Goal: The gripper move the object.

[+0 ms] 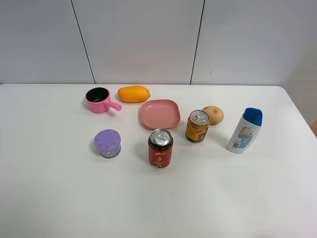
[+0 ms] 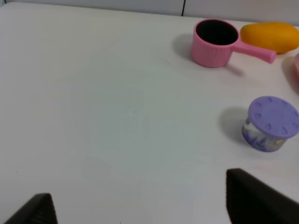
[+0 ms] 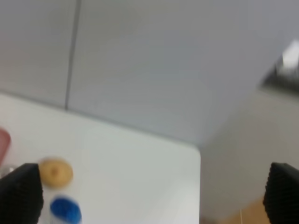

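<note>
The purple container [image 1: 107, 143] stands upright on the white desk [image 1: 59, 198], left of centre, well clear of every edge. A red can [image 1: 160, 148] stands near it toward the right edge; a pink pot [image 1: 100, 99] sits toward the far edge. The left tool [image 2: 140, 207] is spread wide, holding nothing. The right tool [image 3: 154, 193] is likewise spread, empty.

Lab-style test bench, plain white table [image 1: 49, 198], bare grey panelled wall [image 1: 143, 39], assorted household props

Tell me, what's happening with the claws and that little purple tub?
Both claws open, empty. Purple tub untouched, upright on table. Red can beside it, path clear.
</note>
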Tool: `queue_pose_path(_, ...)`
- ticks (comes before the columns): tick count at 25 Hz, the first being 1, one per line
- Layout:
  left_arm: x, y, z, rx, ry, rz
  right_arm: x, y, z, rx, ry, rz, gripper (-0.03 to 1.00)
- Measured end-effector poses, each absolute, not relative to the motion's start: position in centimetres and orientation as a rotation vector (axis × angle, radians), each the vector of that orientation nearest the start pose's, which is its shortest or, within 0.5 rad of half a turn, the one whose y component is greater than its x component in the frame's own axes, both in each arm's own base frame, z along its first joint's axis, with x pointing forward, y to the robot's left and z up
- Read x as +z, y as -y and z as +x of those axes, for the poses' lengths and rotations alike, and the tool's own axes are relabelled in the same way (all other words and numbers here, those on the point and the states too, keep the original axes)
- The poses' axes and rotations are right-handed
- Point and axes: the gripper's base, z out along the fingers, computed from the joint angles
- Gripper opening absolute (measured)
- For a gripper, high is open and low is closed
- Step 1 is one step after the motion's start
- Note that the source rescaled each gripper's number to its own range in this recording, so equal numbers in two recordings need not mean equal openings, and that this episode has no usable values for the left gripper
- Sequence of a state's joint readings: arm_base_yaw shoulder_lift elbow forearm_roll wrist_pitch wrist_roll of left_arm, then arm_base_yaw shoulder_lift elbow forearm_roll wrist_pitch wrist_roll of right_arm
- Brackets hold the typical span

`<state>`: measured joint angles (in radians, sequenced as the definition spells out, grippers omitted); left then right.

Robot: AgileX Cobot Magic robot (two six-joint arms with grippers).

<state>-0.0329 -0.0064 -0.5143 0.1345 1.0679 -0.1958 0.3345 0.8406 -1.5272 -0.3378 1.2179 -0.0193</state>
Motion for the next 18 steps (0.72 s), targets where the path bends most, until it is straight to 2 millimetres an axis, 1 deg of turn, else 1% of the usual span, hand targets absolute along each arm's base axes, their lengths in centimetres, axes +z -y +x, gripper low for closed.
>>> queue_pose_path(1, 28.1, -1.1, -0.8, 0.016, -2.016, -0.173, 50.1, 0.1, 8.5, -0.191, -1.999, -0.248, 1.00)
queue_pose_path(4, 28.1, -1.1, -0.8, 0.016, -2.016, -0.173, 46.6, 0.8, 6.2, -0.168, -2.051, -0.179, 1.00)
queue_pose_path(7, 28.1, -1.1, -0.8, 0.016, -2.016, -0.173, 43.8, 0.9, 3.6, -0.114, -2.016, -0.117, 1.00)
queue_pose_path(11, 28.1, -1.1, -0.8, 0.016, -2.016, -0.173, 40.3, 0.9, 1.0, -0.104, -1.990, -0.032, 1.00)
queue_pose_path(14, 28.1, -1.1, -0.8, 0.016, -2.016, -0.173, 38.1, 0.7, -0.2, -0.086, -1.985, -0.003, 1.00)
queue_pose_path(18, 28.1, -1.1, -0.8, 0.016, -2.016, -0.173, 35.1, 0.2, -1.1, -0.017, -1.997, 0.009, 1.00)
